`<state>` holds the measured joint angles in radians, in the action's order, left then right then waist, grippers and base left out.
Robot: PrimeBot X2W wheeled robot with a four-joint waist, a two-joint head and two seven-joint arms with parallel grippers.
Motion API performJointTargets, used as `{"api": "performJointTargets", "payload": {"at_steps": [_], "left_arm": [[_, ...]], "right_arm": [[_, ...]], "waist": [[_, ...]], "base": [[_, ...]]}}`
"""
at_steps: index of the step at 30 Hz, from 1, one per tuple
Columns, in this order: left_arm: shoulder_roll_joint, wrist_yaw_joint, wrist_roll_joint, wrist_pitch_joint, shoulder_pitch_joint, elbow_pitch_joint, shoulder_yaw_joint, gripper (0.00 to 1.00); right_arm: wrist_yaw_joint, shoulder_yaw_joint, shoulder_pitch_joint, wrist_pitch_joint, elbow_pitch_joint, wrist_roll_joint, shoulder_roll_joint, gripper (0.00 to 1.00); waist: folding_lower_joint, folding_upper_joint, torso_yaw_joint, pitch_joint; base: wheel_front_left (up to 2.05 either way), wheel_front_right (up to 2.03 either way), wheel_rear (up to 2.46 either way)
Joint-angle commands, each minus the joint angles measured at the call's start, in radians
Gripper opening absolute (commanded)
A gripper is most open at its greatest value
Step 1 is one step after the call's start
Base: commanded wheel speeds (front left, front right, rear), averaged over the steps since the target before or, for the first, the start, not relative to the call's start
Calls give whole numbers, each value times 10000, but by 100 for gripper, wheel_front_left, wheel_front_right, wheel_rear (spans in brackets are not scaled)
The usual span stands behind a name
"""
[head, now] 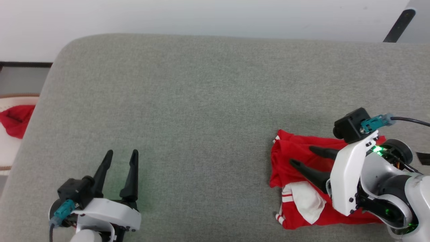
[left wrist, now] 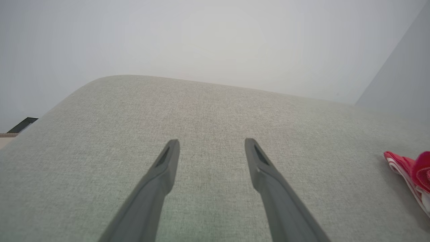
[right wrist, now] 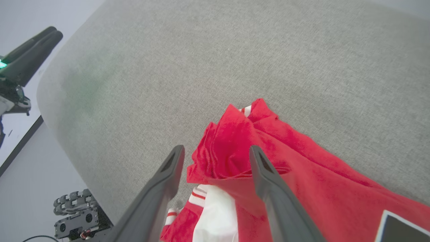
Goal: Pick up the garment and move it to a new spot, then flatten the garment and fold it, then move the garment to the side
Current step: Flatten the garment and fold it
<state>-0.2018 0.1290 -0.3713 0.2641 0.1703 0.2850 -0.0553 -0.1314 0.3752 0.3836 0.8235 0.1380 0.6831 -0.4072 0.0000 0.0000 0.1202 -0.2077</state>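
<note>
While the garment lies folded in a roughly rectangular bundle at the near right of the grey padded surface, the right gripper hangs over the bundle's left part with its 2 fingers spread wide. In the right wrist view a bunched red fold sits between those fingers. Whether either finger touches the cloth cannot be told, and nothing is clamped. A white panel and striped trim show at the bundle's near edge. The left gripper is well apart from it at the near left, over bare grey fabric. Its 2 fingers are also parted and hold nothing. A small plain red cloth lies beyond the surface's left edge.
</note>
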Motion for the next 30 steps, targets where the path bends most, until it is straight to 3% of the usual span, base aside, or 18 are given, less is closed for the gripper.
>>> {"api": "performJointTargets", "payload": {"at_steps": [1,8,11,16,30], "left_arm": [[-65,26,-52,-5,43,31,29,100],[-236,26,-167,-5,186,204,-110,100],[-288,26,-290,-5,263,339,-129,100],[-458,25,-402,-5,339,597,-93,100],[-606,25,-286,-5,-365,484,510,100]], "right_arm": [[16,-45,90,-129,-24,67,-54,100],[16,-551,57,-1699,-528,-444,-621,100],[16,-928,-183,-2655,-1265,-672,-1089,100],[16,-1662,-529,-4135,-2447,-801,-1348,100],[16,-2636,-1782,-7405,-2978,-966,-854,100]], "waist": [[0,0,-116,122],[0,0,-478,550],[0,0,-639,685],[0,0,-863,836],[0,0,-1322,1316]], "base": [[0,0,0],[0,0,0],[0,0,0],[0,0,0],[0,0,0]]}}
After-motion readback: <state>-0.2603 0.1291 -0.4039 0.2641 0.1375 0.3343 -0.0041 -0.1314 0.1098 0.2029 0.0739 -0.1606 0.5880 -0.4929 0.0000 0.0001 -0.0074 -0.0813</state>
